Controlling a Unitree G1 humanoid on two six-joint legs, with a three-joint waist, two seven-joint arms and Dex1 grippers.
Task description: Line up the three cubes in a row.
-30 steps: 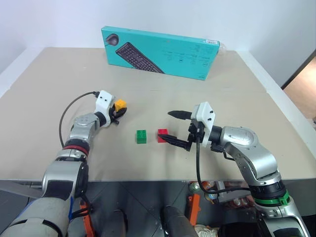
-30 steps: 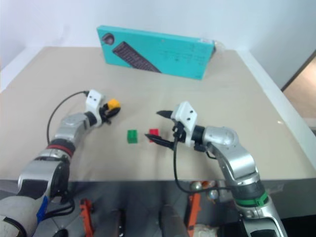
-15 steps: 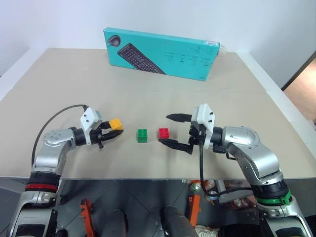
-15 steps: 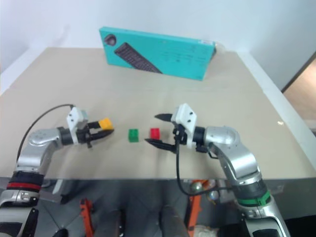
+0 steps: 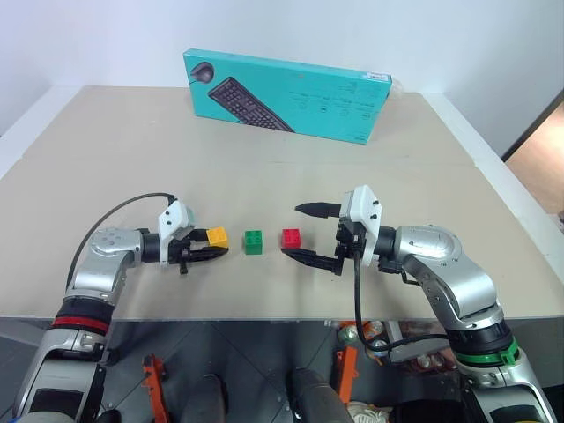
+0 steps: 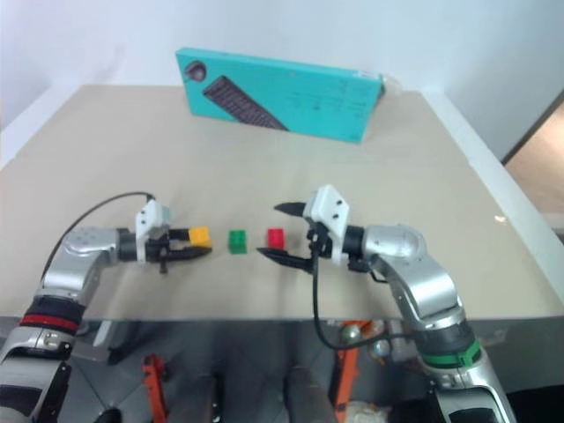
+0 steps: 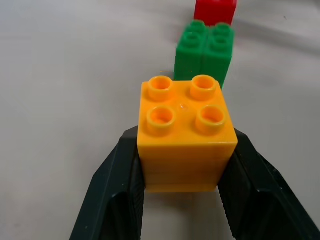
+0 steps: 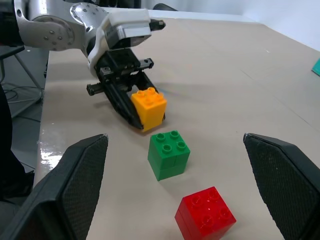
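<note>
Three cubes are in play: one yellow cube (image 5: 217, 236), one green cube (image 5: 254, 241) and one red cube (image 5: 292, 238), strung across the near part of the table (image 5: 264, 167) in a rough line, yellow on the robot's left, green in the middle, red on the right. The left gripper (image 5: 217, 252) has its two black fingers clamped on the sides of the yellow cube, studs up, holding it just beside the green one with a small gap between them; whether the yellow cube rests on the surface or sits a touch above it, I cannot tell. Green and red stand free on the table, near each other but apart. The right gripper (image 5: 302, 232) points toward the red cube with its fingers spread wide, gripping nothing, one fingertip close to the red cube. One teal keyboard box (image 5: 286, 93) stands on its long edge at the far side, well apart from the cubes. Plenty of bare beige tabletop lies between box and cubes, while the table's front edge runs near, just behind both arms. White walls rise beyond the table.
</note>
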